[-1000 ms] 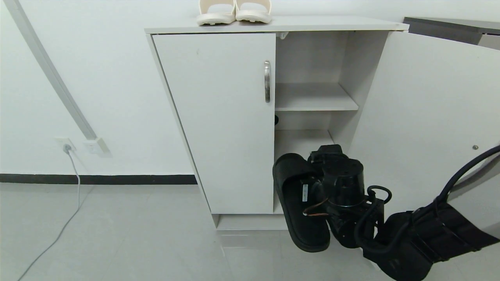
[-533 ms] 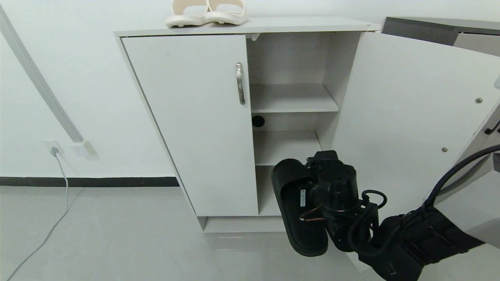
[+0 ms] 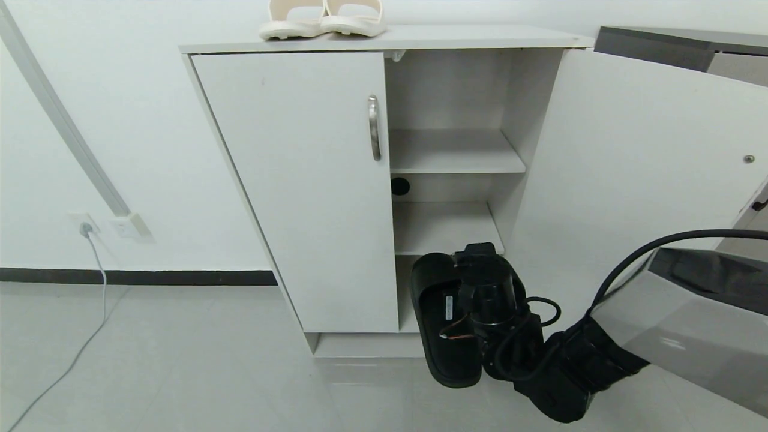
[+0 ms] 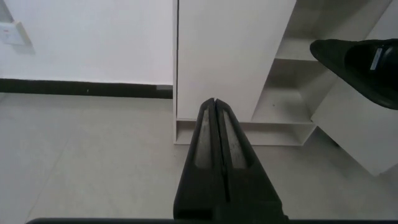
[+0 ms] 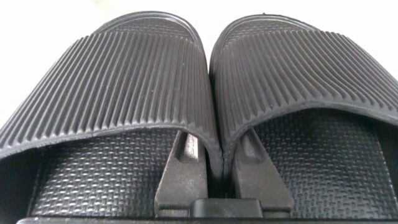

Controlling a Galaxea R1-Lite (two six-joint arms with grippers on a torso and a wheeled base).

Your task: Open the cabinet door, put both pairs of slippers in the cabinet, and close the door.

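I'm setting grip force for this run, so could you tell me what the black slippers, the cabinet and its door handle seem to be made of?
The black slippers look like soft rubber or foam, matte, given ribbed straps and a pebbled footbed. The cabinet is likely laminated board: smooth, matte white flat panels. The door handle seems metal, with a silvery sheen.

A white wall (image 3: 120,90) runs behind the scene, meeting a pale grey tiled floor (image 3: 180,372) along a black baseboard (image 3: 138,276). A grey conduit (image 3: 60,117) slants down the wall from upper left and ends at a small white box (image 3: 131,226). Just beside that box sits a wall socket (image 3: 84,225) with a plug in it. A thin grey cable (image 3: 99,288) hangs from the plug and trails across the floor towards the near left corner. At the far upper right stands a grey piece of furniture (image 3: 678,45) against the wall.
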